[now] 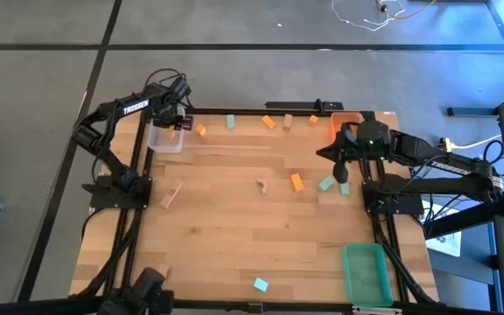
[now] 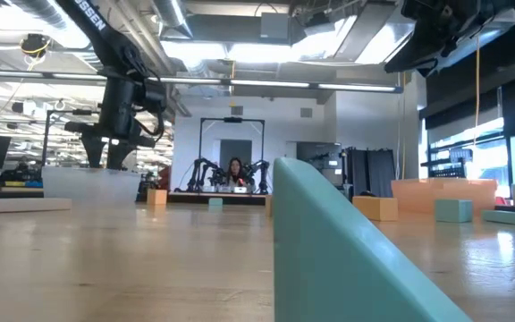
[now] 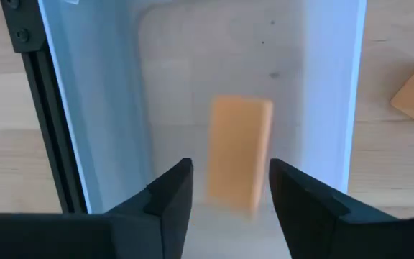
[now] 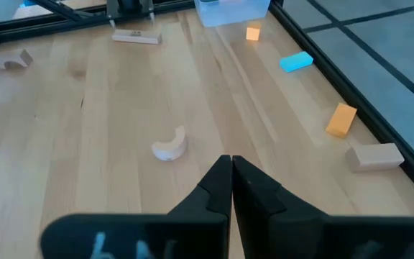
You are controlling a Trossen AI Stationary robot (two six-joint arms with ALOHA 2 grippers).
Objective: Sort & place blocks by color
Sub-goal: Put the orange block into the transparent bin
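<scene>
My left gripper (image 3: 228,198) is open and hangs over the clear bin (image 1: 166,138) at the table's far left corner. An orange bar (image 3: 239,155) shows blurred between and beyond the fingertips, inside the bin and clear of both fingers. My right gripper (image 4: 231,167) is shut on nothing, raised near the right edge (image 1: 343,166), beside two teal blocks (image 1: 325,184) and an orange one (image 1: 297,182). A wooden arch (image 4: 169,144) lies flat ahead of it. Orange, teal and wooden blocks (image 1: 269,122) lie along the far edge.
An orange bin (image 1: 348,122) sits at the far right corner and a green bin (image 1: 366,271) at the near right. A wooden bar (image 1: 172,194) lies at the left, and a teal block (image 1: 261,283) at the near edge fills the low view. A person sits in the room behind.
</scene>
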